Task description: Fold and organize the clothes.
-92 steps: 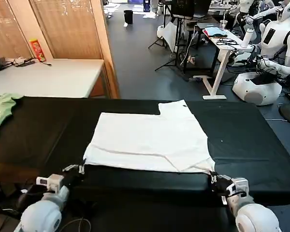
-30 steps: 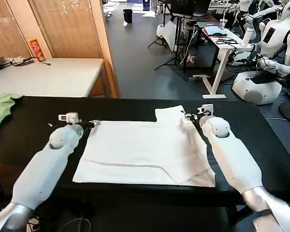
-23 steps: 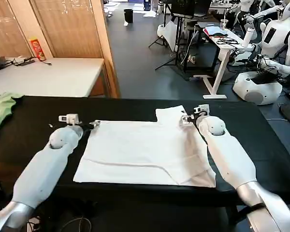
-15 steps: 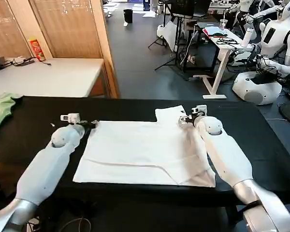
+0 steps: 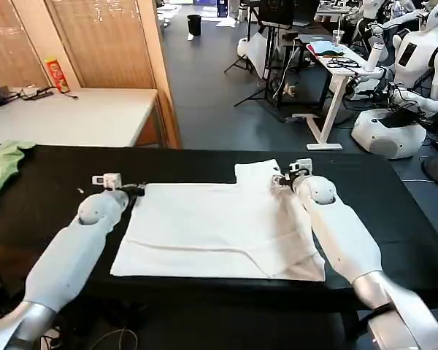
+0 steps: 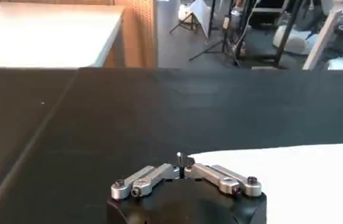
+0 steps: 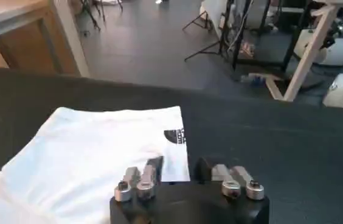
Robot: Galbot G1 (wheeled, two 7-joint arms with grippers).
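You have the white T-shirt [image 5: 219, 230] lying flat on the black table [image 5: 394, 219], folded into a rough rectangle with one sleeve [image 5: 259, 173] sticking out past its far edge toward the right. Your left gripper [image 5: 135, 190] sits at the shirt's far left corner; from the left wrist camera its fingers [image 6: 150, 176] are drawn together to a point just at the white hem [image 6: 281, 158], and you cannot tell whether any cloth is caught between them. Your right gripper [image 5: 277, 179] rests over the sleeve at the far right; in the right wrist view its fingers [image 7: 150, 170] stand spread apart above the cloth, with a bit of black lettering [image 7: 174, 136] showing near the sleeve's edge. The shirt's near edge runs close along the table's front edge, with a small crease lifting at its right near corner [image 5: 306, 266]. You have broad bare black surface to the left of the shirt and to its right, and a narrower strip beyond the far edge. A light green garment [image 5: 1, 166] lies at the table's far left end, well apart from the shirt. Behind the table stands a white desk [image 5: 73, 117] with a red can [image 5: 56, 75] on it.
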